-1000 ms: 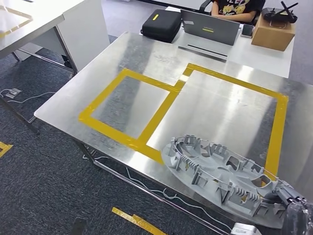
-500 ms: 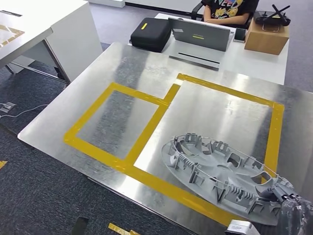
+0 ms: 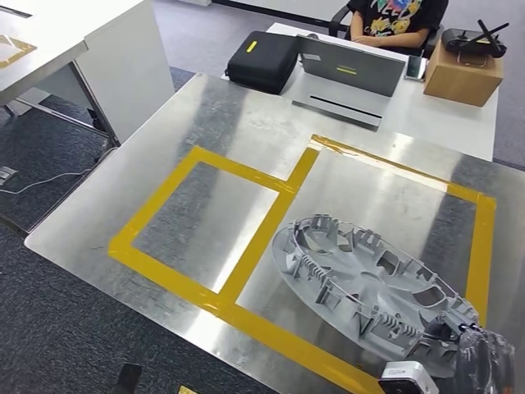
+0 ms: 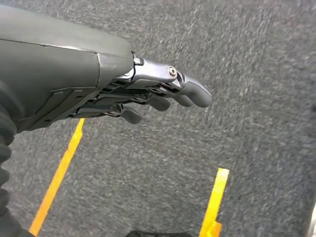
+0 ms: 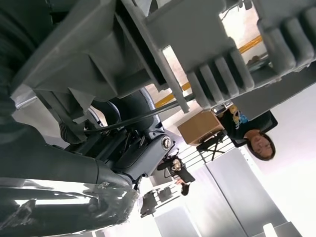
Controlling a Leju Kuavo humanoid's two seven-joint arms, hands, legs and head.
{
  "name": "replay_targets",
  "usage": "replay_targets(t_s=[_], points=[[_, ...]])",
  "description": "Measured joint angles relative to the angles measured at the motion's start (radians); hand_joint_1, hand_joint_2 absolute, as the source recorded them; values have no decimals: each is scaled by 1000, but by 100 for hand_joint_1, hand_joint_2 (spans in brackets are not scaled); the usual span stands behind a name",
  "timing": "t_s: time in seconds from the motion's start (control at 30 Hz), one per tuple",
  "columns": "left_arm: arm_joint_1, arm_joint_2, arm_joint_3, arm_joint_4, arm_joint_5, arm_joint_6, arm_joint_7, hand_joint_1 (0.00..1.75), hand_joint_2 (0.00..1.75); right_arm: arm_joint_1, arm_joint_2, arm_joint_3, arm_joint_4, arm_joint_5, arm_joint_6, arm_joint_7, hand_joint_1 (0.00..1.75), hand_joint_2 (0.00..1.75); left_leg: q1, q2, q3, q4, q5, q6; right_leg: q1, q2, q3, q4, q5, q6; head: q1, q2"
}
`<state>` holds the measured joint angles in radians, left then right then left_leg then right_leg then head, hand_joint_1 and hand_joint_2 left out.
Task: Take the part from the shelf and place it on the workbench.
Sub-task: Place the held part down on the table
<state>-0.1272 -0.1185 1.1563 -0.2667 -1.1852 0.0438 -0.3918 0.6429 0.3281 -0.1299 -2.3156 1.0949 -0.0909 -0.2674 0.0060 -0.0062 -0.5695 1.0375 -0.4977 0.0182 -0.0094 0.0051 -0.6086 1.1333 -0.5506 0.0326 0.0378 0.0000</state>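
Right hand: the right hand [image 3: 461, 336] grips the part [image 3: 365, 283] by its near rim, at the edge closest to the robot; in the right wrist view the fingers [image 5: 123, 143] curl up under the ribbed underside, a hold that carries the weight from one edge.
Part: a wide grey ribbed disc reaching away from the hand over the workbench [image 3: 248, 131], tilted, its far edge low over the metal; whether it touches the surface I cannot tell.
Why there: most of the part lies above the larger yellow tape frame [image 3: 486, 246], probably the intended drop spot, so the grip looks kept until the disc lies flat.
Left hand: the left hand [image 4: 149, 94] holds nothing, fingers loosely extended, hanging over grey carpet [image 4: 242, 59], well apart from the part; one hand seems enough for this load.
Beyond the part: a laptop [image 3: 349, 70], a black case [image 3: 263, 57], a cardboard box [image 3: 461, 74] and a seated person [image 3: 396, 16] at the far table.
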Motion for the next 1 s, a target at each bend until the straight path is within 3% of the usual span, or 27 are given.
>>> replay_targets(t_s=[0.03,0.1,0.2,0.27,0.47,0.6,0.73,1.0], points=[[-1,0,0,0,0,1,0,0,175,-2,0,-2,2,-3,5,2,175,175,-2,0,6,1,-6,-5,1,-1,20,-49,22,-9,-1,0],[-2,2,0,0,-3,3,1,0,175,-8,0,-9,8,-15,29,9,175,175,-5,1,8,1,-11,-8,4,-2,38,-89,30,-23,-3,0],[-4,3,-2,0,-12,8,9,0,175,-38,0,-54,36,-34,116,28,175,175,-4,3,13,-5,-9,-3,7,2,43,-99,33,-27,-5,0],[-5,3,-7,0,-21,10,18,0,175,-81,0,-114,77,-30,186,33,175,175,-3,3,17,-8,-9,-8,8,2,45,-99,31,-31,-5,0],[-10,7,-31,0,-44,13,62,0,175,-305,-3,-431,259,7,295,2,175,175,0,2,29,-12,-14,-23,10,-2,48,-100,24,-36,-5,0],[-14,9,-48,0,-55,14,96,0,175,-430,-28,-606,356,40,329,3,175,175,0,-1,35,-12,-14,-24,10,-4,57,-103,23,-35,-4,0],[-18,9,-65,0,-62,7,124,0,175,-493,-66,-693,434,88,336,15,0,175,0,-1,38,-12,-14,-23,11,-5,63,-108,25,-34,-4,0],[-26,10,-85,0,-66,17,135,0,175,-511,-98,-692,493,132,283,25,0,175,-2,0,36,-12,-16,-17,9,-3,74,-113,28,-30,-4,0]])
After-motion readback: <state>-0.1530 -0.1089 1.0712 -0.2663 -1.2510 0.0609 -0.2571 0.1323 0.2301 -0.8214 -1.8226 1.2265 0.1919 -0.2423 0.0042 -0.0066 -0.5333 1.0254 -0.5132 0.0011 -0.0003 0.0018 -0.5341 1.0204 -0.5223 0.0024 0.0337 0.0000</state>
